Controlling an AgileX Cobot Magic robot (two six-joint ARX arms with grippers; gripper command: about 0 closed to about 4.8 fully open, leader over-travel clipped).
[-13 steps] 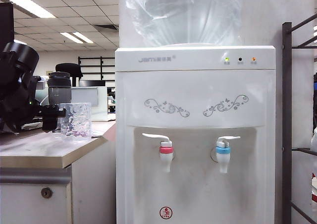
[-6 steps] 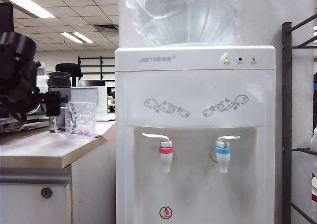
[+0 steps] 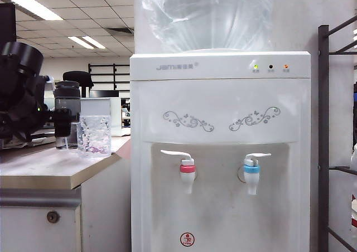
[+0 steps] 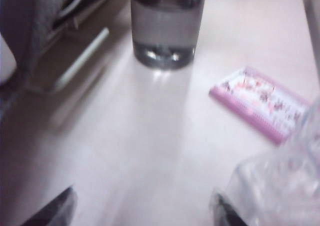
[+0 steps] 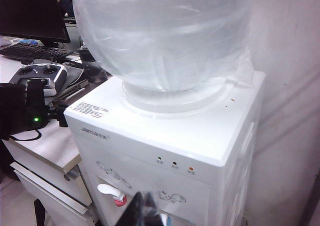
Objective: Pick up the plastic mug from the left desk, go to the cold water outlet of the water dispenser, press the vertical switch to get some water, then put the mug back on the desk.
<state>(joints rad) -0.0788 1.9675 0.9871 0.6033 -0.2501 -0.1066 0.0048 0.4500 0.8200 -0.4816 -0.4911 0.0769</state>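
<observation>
The clear rippled plastic mug (image 3: 95, 135) stands near the right edge of the left desk (image 3: 44, 171). My left gripper (image 3: 62, 122) hovers just left of the mug, in front of a smoky-grey bottle (image 3: 67, 104). In the left wrist view this gripper (image 4: 140, 213) is open over bare desktop, and the mug (image 4: 282, 186) lies outside one finger, not between the two. The water dispenser (image 3: 220, 107) has its cold water outlet (image 3: 251, 171) with a blue collar and the vertical switch (image 3: 257, 156). My right gripper (image 5: 142, 211) hangs shut above the dispenser's front, holding nothing.
A red-collared tap (image 3: 188, 169) sits left of the blue one. A large water jug (image 3: 206, 15) tops the dispenser. A pink patterned card (image 4: 260, 103) lies on the desk beside the grey bottle (image 4: 162, 26). A dark metal rack (image 3: 323, 140) stands at the right.
The mug has slid a little to the right along the desk. My left gripper has tipped and followed it slightly rightward, still open. The right arm has stayed put.
</observation>
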